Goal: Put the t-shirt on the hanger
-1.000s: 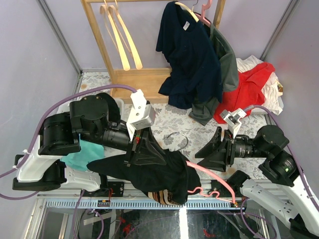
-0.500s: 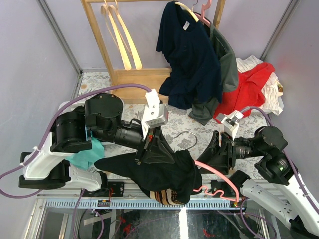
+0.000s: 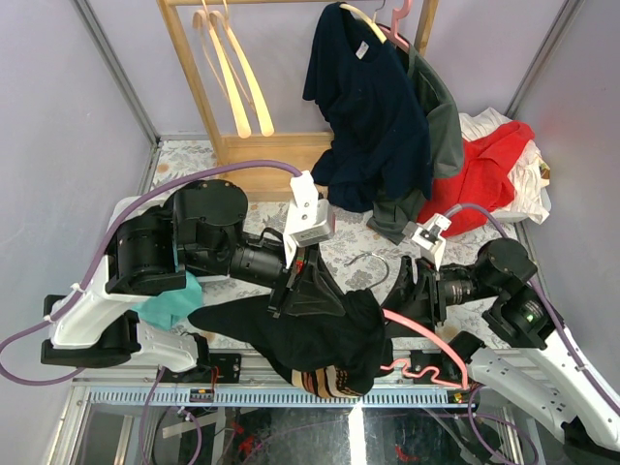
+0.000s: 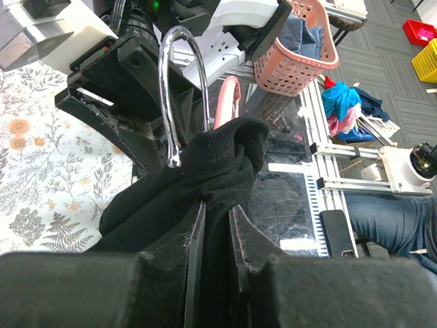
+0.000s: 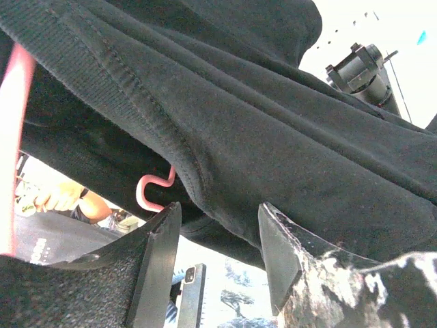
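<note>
**T-shirt clamped in left pincer, hanger partly under it**

The left pincer is clenched on the black t-shirt. In the left wrist view both fingers press together w/ a fold of the ribbed edge squeezed btwn them. The t-shirt hangs bunched from that grip at the near edge of the tabletop, in front of and btwn the two arms. Its lower part droops over the edge, and a strip of tan print shows at the bottom.

The pink hanger lies w/ the t-shirt. Its metal hook stands up right behind the bunched fabric, touching it or nearly so. One pink arm pokes out to the right of the cloth and runs under the right arm. The wavy bar shows near the table edge. The hanger's other side is hidden by fabric.

The right pincer is released, jaws apart and nothing gripped. Black cloth fills the view just past the tips, and the pink arm passes outside one finger.

At the back, a wooden rack carries cream hangers, a navy t-shirt and a grey garment. A red garment is heaped at back right. A teal cloth sits under the left arm.
</note>
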You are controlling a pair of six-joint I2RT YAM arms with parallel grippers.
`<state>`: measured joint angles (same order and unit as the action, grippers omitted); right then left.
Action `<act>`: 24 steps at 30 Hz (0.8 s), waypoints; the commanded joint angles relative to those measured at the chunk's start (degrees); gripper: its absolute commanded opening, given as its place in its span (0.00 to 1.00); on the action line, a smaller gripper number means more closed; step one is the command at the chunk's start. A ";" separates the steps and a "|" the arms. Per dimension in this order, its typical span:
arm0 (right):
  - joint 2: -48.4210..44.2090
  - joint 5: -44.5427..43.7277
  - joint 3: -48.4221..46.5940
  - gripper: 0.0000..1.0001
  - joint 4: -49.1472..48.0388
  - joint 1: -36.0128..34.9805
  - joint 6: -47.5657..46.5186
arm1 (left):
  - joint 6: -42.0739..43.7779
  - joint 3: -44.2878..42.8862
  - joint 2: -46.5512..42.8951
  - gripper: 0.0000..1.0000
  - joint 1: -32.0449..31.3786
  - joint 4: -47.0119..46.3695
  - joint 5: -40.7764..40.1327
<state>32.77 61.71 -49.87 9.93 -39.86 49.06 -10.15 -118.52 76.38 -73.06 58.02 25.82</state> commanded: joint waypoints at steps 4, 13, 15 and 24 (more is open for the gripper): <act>1.97 3.42 0.56 0.58 -2.88 -0.18 0.09 | 0.31 -1.17 -0.37 0.00 0.81 -6.48 1.64; 4.53 1.46 -0.45 0.61 0.20 -0.22 -4.22 | 0.40 0.39 0.49 0.00 2.44 -7.83 1.92; 5.33 0.30 -0.77 0.60 1.47 -0.22 -5.81 | 0.46 0.43 0.70 0.00 2.84 -7.91 1.86; 6.74 -8.52 -2.53 0.21 11.38 -0.22 -13.73 | 0.30 1.52 0.60 0.00 5.45 -8.42 1.44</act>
<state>39.55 58.15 -49.25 15.62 -39.86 40.03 -10.13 -116.97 77.82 -68.86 56.25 25.82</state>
